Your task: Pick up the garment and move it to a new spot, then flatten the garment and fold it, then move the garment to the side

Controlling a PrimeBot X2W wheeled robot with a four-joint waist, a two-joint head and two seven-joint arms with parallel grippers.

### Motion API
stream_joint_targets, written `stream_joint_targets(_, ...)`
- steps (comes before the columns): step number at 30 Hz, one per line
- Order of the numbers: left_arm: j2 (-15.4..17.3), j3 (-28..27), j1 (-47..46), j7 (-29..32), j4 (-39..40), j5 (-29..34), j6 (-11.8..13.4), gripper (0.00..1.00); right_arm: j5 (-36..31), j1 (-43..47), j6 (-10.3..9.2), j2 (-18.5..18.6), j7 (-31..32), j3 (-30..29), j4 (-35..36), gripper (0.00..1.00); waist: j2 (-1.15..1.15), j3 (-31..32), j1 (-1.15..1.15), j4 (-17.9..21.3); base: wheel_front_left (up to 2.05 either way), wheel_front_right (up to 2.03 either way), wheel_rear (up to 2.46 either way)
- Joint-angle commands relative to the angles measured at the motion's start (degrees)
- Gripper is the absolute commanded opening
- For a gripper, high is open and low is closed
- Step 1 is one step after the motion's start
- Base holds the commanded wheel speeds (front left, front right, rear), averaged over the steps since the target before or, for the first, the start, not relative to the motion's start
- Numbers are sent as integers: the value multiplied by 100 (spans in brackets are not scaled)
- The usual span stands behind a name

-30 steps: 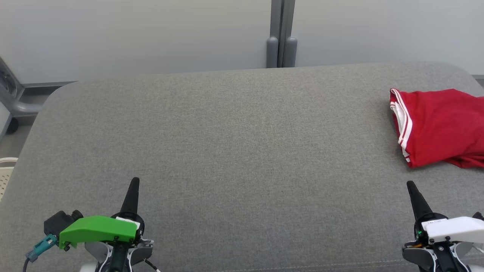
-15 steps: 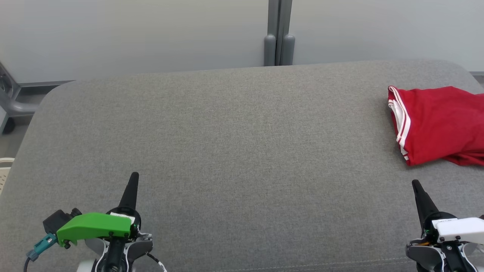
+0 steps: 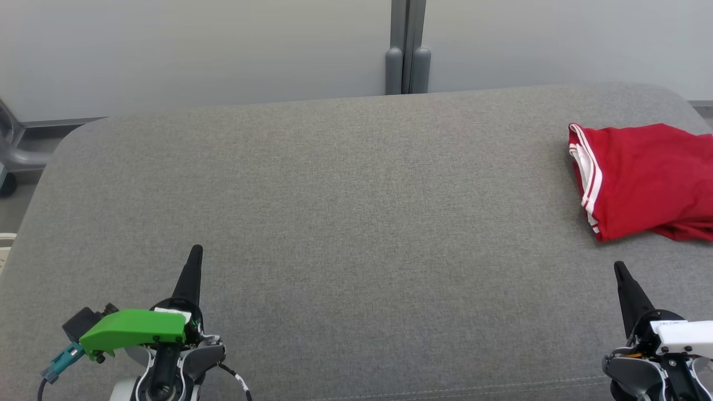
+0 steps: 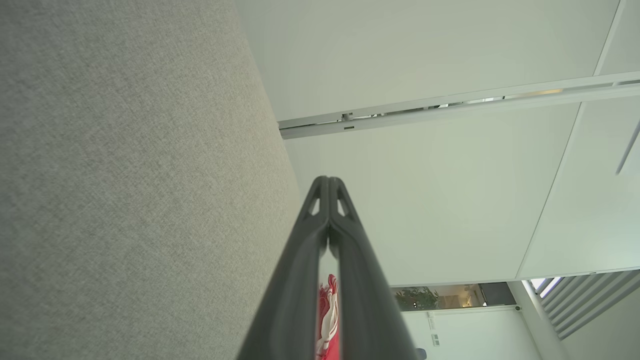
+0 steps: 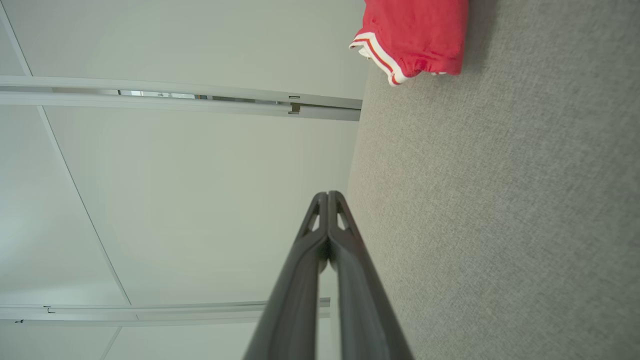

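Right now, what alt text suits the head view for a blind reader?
A red garment with white stripes lies at the right edge of a grey cushioned surface. The left gripper and right gripper, both shut and empty, point up from the bottom corners.

A grey woven surface [image 3: 356, 223] with rounded far corners spans most of the head view. Along the top stand pale wall panels [image 3: 195, 50], joined at upper centre by a grey vertical post [image 3: 408, 33]. At the left edge are a grey metal frame [image 3: 19, 156] and, lower, part of a white slatted basket [image 3: 4, 248].
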State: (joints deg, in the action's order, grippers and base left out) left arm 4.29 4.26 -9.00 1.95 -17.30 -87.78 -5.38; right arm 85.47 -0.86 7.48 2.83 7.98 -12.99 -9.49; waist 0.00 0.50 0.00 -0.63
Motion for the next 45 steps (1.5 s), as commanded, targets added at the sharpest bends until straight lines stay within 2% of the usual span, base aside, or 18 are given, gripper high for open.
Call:
stream_joint_targets(1, -30, -47, -148, 37, -21, -136, -62, 0, 150, -80, 2, 36, 30, -42, -5, 0, 0, -6, 0, 7, 0, 0, 0)
stream_joint_targets(18, -156, -211, -259, 155, -125, -604, -245, 0, 767, -91, 2, 37, 139, -185, -26, 0, 0, -52, 0, 63, 0, 0, 0)
stream_joint_targets(45, -150, -206, -241, 150, -118, -597, -235, 0, 747, -91, 2, 35, 142, -182, -26, 0, 0, -53, 0, 64, 0, 0, 0)
